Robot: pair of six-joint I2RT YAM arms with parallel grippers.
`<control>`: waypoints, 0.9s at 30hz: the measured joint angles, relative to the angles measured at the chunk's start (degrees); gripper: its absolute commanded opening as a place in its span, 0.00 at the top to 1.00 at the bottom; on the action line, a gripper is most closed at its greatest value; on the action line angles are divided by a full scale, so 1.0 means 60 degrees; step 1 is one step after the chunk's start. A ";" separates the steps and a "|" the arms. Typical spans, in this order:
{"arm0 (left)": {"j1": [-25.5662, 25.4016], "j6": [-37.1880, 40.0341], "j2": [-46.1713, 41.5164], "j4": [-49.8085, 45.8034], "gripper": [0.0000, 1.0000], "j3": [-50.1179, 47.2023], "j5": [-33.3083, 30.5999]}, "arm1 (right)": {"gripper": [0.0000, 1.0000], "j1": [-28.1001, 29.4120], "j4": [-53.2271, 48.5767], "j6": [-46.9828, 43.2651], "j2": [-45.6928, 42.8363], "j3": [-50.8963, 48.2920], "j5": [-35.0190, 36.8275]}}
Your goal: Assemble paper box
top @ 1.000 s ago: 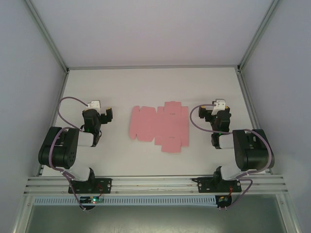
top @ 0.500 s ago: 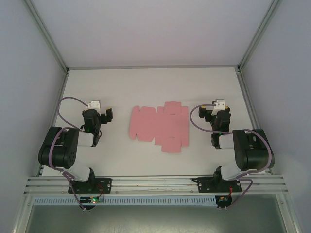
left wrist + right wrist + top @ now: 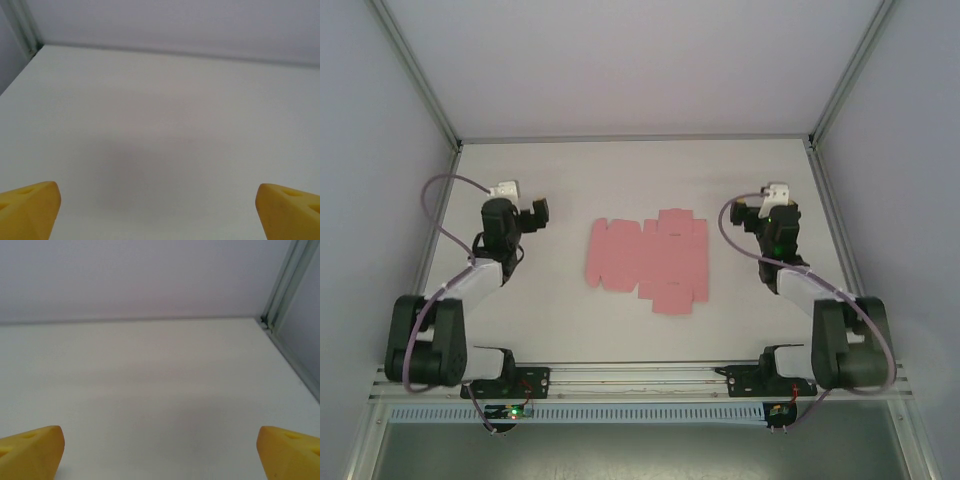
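At the middle of the bench (image 3: 620,180), seen from overhead, the paper box (image 3: 648,262) lies as a flat pink die-cut sheet with nothing yet folded. It is thin matte card. A run of panels ends in small scalloped tabs along its left edge, and squarish flaps jut out on its right half. Lying flat and uncovered, it leaves its edges free on both sides, which is likely why the arms flank it. The left hand (image 3: 525,215) hangs to the left of the box, well apart from it. The right hand (image 3: 760,212) hangs to the right of the box, somewhat nearer but also clear of it. Both hands are level with the box's far edge and touch nothing. I judge the task to be at its very start.

From the left wrist, two blunt yellow fingertips (image 3: 27,207) with a plastic look sit at the bottom corners, spread wide. Between them is bare bench, smooth and white, so the left hand is wide and empty.

From the right wrist, the same kind of yellow fingertips (image 3: 30,447) stand just as far apart over plain bench, so the right hand is wide too and grips nothing. A pale wall closes the far side, and a metal frame post (image 3: 285,285) runs up in the corner.
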 measured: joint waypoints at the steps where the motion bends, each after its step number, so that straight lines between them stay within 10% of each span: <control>1: -0.0007 -0.0310 -0.0302 -0.0554 0.00 0.0302 0.0317 | 0.10 0.0171 -0.0787 0.0262 -0.0244 0.0543 0.0106; 14: -0.1548 -0.2783 -0.0073 -0.4991 0.00 0.1038 0.3315 | 0.35 0.3406 -0.6149 0.2874 0.1359 0.2495 -0.1056; 27: -0.2262 -0.3195 0.2889 -0.5176 0.11 0.1727 0.5304 | 0.42 0.3351 -0.6386 0.3053 0.4215 0.3402 -0.2025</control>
